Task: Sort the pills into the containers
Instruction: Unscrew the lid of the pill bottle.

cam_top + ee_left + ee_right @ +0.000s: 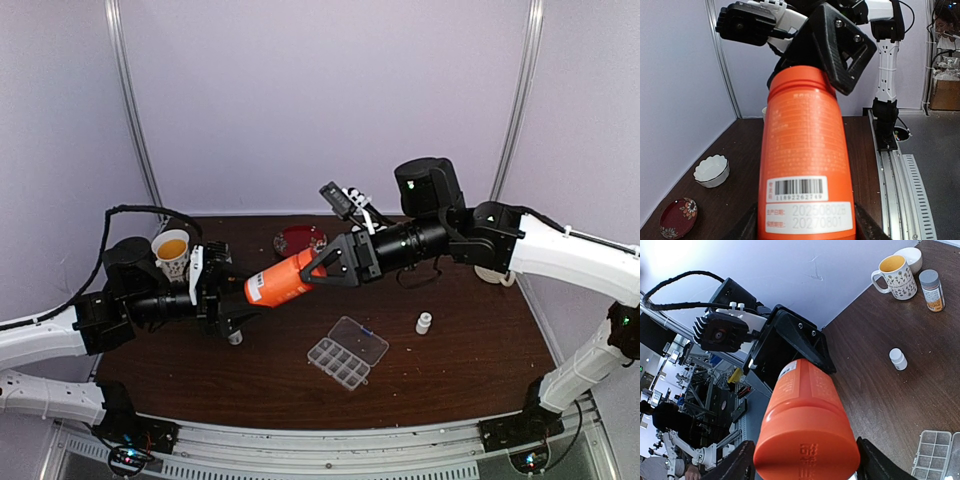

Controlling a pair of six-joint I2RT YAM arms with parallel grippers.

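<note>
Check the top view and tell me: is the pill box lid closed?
No: the lid lies flipped open beside the pill box, not over it.

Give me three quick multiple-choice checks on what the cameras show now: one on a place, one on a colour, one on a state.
1. Where is the pill box?
A. held in the air
B. on the table, left of the small white bottle in the top view
C. on the floor

2. What colour is the large bottle between the two arms?
A. white
B. green
C. orange

3. How is that bottle placed?
A. upright on the table
B. in the air on its side, base in the left claw
C. lying in the pill box

Answers:
1 B, the top view shows it flat on the wood with its lid open.
2 C, all three views show orange.
3 B, the left wrist view shows its barcoded base clamped in the claw, clear of the table.
</note>
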